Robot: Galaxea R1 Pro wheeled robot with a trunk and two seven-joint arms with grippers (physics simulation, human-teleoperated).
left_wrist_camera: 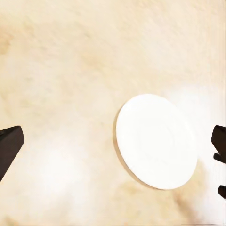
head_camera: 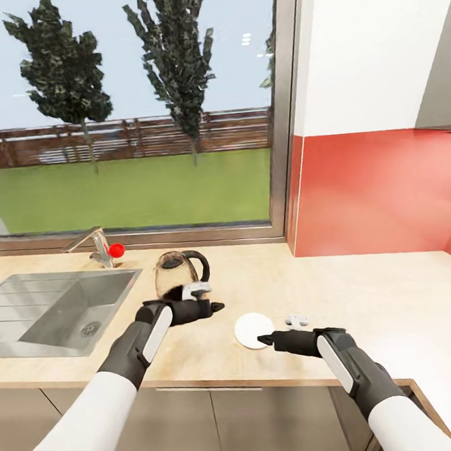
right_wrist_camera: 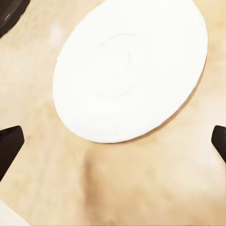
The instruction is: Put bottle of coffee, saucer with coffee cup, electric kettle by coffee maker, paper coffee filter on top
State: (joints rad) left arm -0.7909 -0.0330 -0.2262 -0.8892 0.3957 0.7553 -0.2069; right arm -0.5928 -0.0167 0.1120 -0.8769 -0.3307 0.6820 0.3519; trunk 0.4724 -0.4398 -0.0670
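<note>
Head view looks down on the tan table, where the saucer lies flat between the two arms. The right gripper hangs at the saucer's near edge, its tip touching or just over the rim. The left gripper hovers near the saucer's other side, with the electric kettle standing just behind that wrist. The small white piece just beside the saucer on the right is part of the right gripper's wrist.

Both wrist views show dark fingertips far apart at the frame edges, so both sets of jaws stand open and hold nothing. In the right wrist view the saucer lies ahead of the fingers, not between them.

The step in hand looks like picking up the saucer. A flat plate gives little to grip — my judgement is that one finger must slip under the rim while the other presses from above. Closing too early would likely push it across the table.
</note>
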